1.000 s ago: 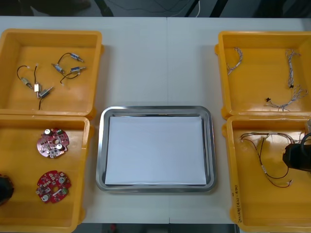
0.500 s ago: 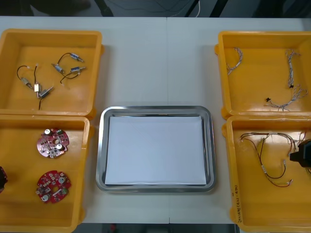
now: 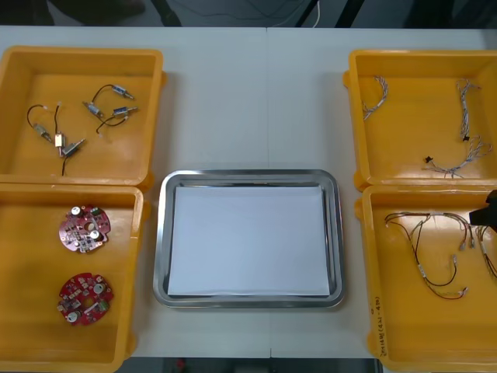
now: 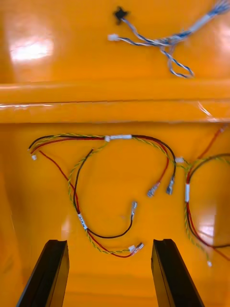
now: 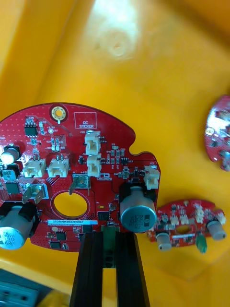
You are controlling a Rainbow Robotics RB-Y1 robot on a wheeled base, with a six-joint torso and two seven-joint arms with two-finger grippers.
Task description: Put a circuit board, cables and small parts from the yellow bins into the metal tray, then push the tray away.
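Note:
My left gripper [image 5: 110, 237] is shut on the edge of a round red circuit board [image 5: 81, 172], held above the orange-looking bin floor. Two more boards [image 5: 184, 225] lie below it, and they also show in the near left yellow bin [image 3: 84, 229]. My right gripper [image 4: 109, 273] stands open over the red and yellow cable [image 4: 96, 192] in the near right bin, its fingers [image 4: 45, 273] apart and touching nothing. A dark bit of the right arm [image 3: 489, 210] pokes in at the table's right edge. The metal tray [image 3: 163, 233], white inside, sits between the bins.
Small metal parts with black cables [image 3: 78, 116] lie in the far left bin [image 3: 155, 116]. Twisted blue and white cables [image 3: 466, 116] lie in the far right bin [image 3: 353, 116]; one [image 4: 163, 41] shows beyond the bin wall. Bare table stretches beyond the tray.
The left arm has slid off the front view's left edge. The right arm has drawn back toward the right edge, uncovering the red and yellow cables.

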